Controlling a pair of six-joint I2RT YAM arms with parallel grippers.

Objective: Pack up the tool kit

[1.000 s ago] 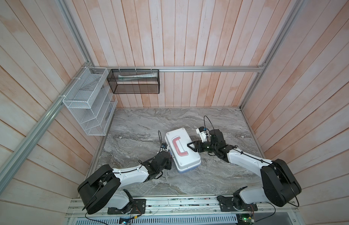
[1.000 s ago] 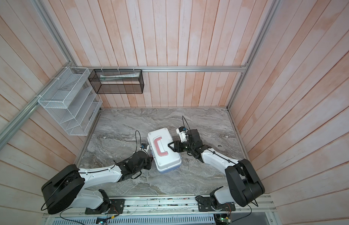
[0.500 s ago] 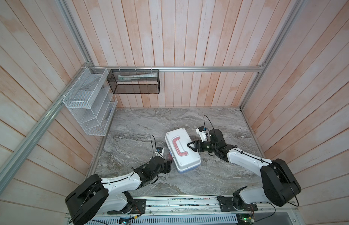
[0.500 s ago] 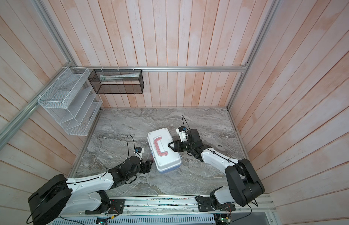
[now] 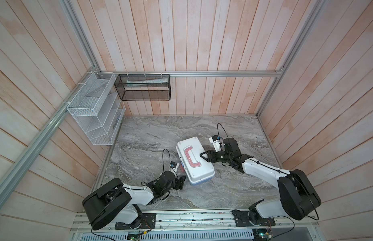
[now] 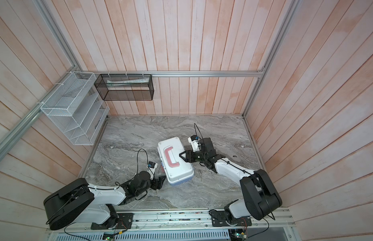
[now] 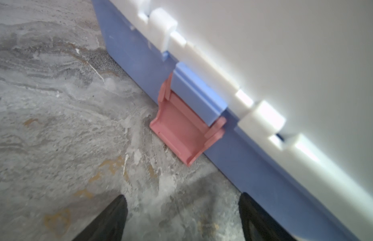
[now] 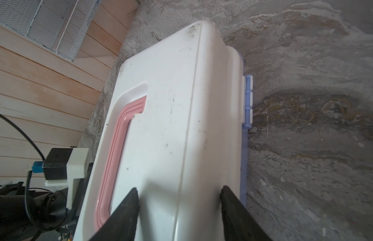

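While the tool kit (image 5: pixel 195 161) lies closed mid-way across the worktop (image 5: pixel 150 135), we see the left pincer (image 5: pixel 182 182) wide and empty beside the dropped pink latch (image 7: pixel 181 127), the right pincer (image 5: pixel 202 156) half-spread over the lid, and we judge this stiff, slick, likely weighty box best gripped by its handle (image 5: pixel 190 157).

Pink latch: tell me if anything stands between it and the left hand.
Nothing visible does. In the left wrist view only bare marble tabletop lies between the open left hand and the pink latch, which hangs down on the tool kit at its blue base.
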